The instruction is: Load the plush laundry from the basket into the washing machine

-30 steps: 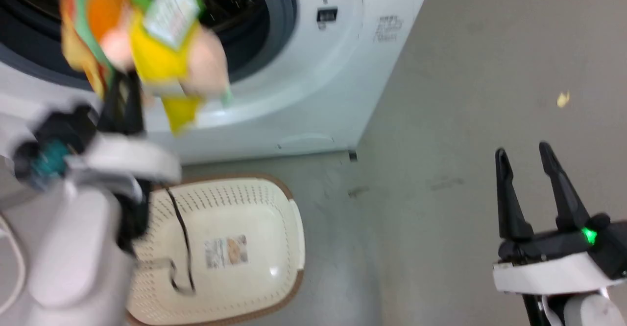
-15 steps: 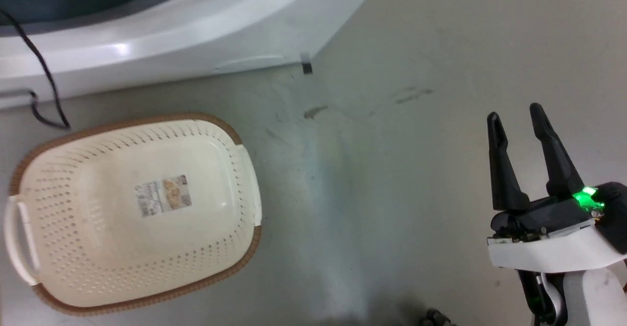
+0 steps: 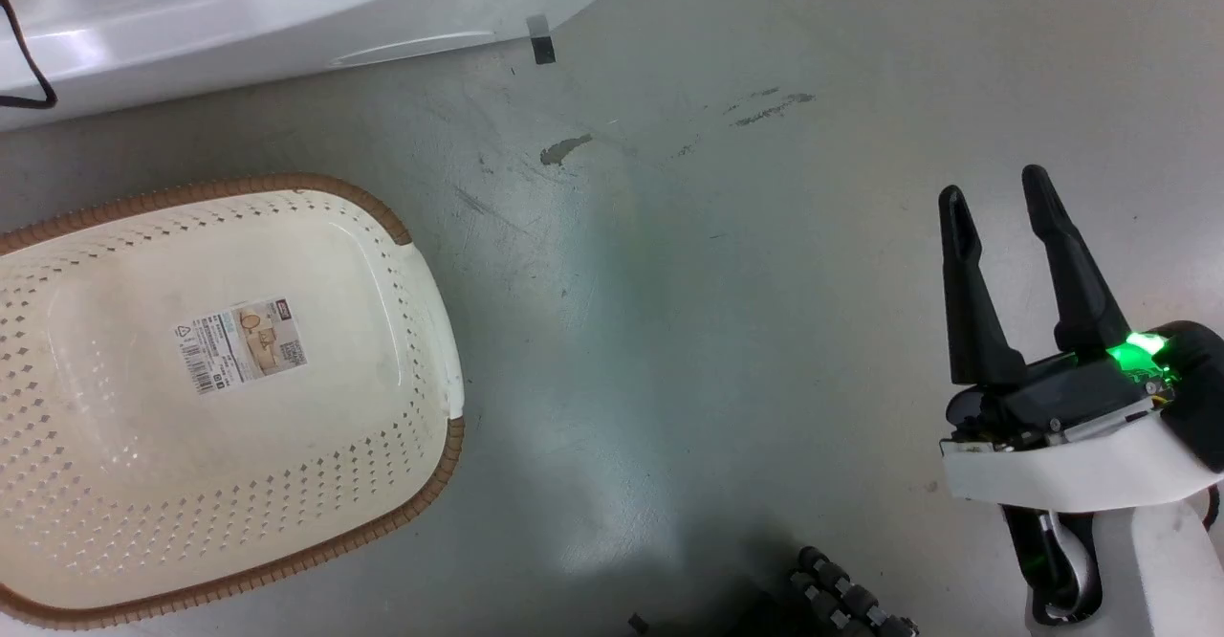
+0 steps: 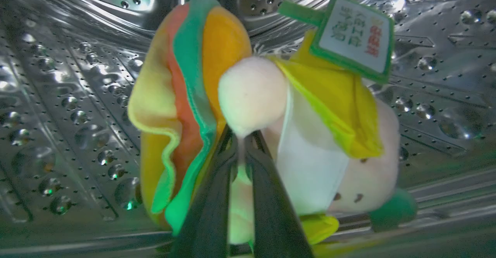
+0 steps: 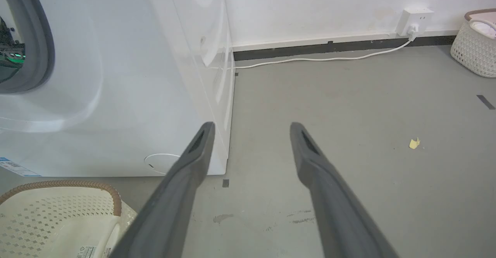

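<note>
Right, down the left wrist view: the left gripper [image 4: 243, 136], two long dark fingers rising from the bottom centre, is pinched tight on the plush laundry [image 4: 252, 91]. That's a small soft-toy bundle, an orange hot-dog piece striped green and red, pale pink lumps and a yellow piece. The jaws are nearly together, with just a sliver of pale fabric between them. A green-edged white tag [image 4: 354, 33] stands at the upper right of the frame. And the bundle is inside the machine: the shiny perforated steel drum [image 4: 77, 95] curves round it on every side. Whether the plush touches the drum wall, I cannot tell.

Over to the head view: the right gripper [image 3: 994, 186] sits at the lower right, fingers moderately apart and empty, above the bare grey floor [image 3: 717, 283]. At the left lies the oval cream plastic basket [image 3: 421, 264], with perforated sides, a brown woven-look rim and a paper label [image 3: 241, 342] on its bottom. Along the top left runs the white front of the large front-loading washing machine [image 3: 239, 15], near the basket.

Now the right wrist view: a grey rubber gasket [image 5: 38, 37] at the far left edge, a small yellow scrap [image 5: 414, 143] on the floor at right, and a white woven hamper [image 5: 474, 49] in the upper right corner by the wall.
</note>
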`<state>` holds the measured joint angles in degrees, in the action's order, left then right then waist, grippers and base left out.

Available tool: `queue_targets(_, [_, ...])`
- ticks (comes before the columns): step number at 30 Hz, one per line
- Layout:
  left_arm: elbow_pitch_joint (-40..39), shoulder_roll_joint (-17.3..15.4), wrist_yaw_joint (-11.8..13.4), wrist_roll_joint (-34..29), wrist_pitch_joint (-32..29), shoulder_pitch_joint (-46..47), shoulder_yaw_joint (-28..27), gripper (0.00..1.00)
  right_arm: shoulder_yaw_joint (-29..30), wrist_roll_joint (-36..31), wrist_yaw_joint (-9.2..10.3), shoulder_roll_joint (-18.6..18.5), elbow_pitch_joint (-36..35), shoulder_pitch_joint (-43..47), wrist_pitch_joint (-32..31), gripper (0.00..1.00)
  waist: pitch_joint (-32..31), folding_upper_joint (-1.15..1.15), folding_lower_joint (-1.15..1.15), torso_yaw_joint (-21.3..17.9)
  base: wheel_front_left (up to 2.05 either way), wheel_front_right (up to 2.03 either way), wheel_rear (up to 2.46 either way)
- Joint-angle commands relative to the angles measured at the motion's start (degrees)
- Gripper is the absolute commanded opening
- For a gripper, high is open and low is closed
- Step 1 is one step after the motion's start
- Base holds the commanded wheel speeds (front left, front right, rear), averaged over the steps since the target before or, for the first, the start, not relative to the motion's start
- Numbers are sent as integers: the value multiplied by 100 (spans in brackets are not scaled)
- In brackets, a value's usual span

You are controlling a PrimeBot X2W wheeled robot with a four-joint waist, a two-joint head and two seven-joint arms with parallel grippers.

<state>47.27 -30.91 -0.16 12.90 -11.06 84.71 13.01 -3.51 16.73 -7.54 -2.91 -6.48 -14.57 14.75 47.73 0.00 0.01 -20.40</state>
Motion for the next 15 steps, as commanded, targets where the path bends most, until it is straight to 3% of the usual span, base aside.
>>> queue_targets(1, [125,15,-43,-27,-13,148,46,0,6,38,5,3,-24,-63,25,100,-9,0,-1,12,0,0,0])
queue_targets(3, [282,39,-86,-56,46,202,112,0,28,17,5,3,-8,-62,25,100,-42,0,-1,39,0,0,0])
queue_targets(4, [346,56,-96,-55,108,220,128,15,39,3,5,3,0,-67,25,100,-68,0,-1,53,0,0,0])
queue_targets(5, [411,78,-96,-43,182,229,130,100,49,-9,5,3,3,-75,25,100,-105,0,-1,68,0,0,0])
queue_targets(15, [952,334,-321,30,1378,-519,318,100,370,-321,5,3,-52,-119,25,100,-1154,0,-1,390,0,0,0])
